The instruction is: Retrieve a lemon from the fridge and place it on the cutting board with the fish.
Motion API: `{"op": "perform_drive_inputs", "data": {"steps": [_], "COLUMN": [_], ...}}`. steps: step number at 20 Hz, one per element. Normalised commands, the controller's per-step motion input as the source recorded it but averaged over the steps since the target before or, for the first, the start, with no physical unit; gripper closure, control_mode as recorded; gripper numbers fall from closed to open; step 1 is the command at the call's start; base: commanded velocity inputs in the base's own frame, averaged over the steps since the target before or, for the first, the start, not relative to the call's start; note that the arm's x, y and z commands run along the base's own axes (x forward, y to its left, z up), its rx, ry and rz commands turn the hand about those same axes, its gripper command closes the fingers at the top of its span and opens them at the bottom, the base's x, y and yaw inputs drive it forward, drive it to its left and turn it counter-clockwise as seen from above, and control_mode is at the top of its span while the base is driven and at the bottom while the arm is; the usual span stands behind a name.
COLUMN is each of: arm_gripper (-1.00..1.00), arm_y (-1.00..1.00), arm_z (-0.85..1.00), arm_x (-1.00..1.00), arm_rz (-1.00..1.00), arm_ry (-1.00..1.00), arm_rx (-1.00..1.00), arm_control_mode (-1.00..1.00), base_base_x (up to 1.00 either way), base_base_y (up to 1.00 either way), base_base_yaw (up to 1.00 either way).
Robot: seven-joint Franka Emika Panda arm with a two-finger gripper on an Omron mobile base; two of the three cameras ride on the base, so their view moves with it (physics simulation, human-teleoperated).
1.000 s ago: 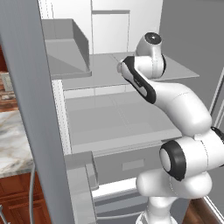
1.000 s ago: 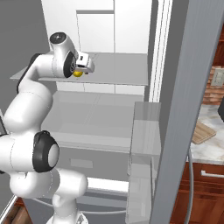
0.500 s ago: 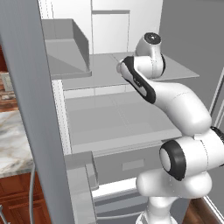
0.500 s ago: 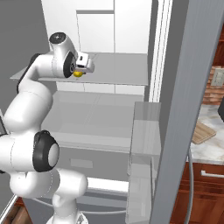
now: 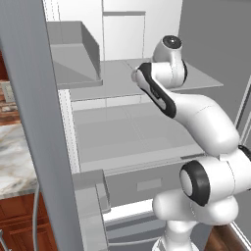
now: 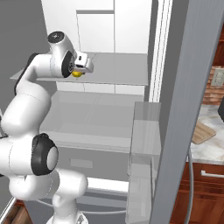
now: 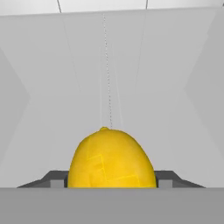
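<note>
- Fridge (image 6: 105,100): doors swung wide, white-grey shelves exposed; arm is reached in at upper-shelf level, judged so the fruit can be drawn out w/o snagging.
- Door bins at 5 o'clock in right base view: nothing seen inside them.
- Cutting board (image 6: 204,132): lies on tabletop at 3 o'clock in right base view, well apart from fridge; fish can't be made out.
- Gripper (image 6: 78,72): jaws pinched on the lemon (image 7: 111,159), which is held between them above the shelf.
</note>
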Motion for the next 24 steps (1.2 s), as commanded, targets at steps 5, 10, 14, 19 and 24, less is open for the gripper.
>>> {"op": "perform_drive_inputs", "data": {"steps": [5,10,14,19,24], "arm_gripper": [1.0,1.0,1.0,1.0,1.0], "arm_y": [-0.01,-0.14,-0.23,-0.26,-0.05], "arm_z": [0.26,0.23,0.17,0.05,-0.34], "arm_x": [-1.0,-1.0,-1.0,-1.0,-0.89], "arm_rz": [-0.06,-0.04,-0.03,-0.01,0.0], "arm_ry": [0.0,0.0,0.0,0.04,0.1], "arm_rx": [0.0,0.0,0.04,0.01,0.0], "arm_control_mode": [-1.0,-1.0,-1.0,-1.0,-1.0], "base_base_x": [0.0,0.0,0.0,0.0,0.0], "base_base_y": [0.0,0.0,0.0,0.0,0.0], "base_base_yaw": [0.0,0.0,0.0,0.0,0.0]}}
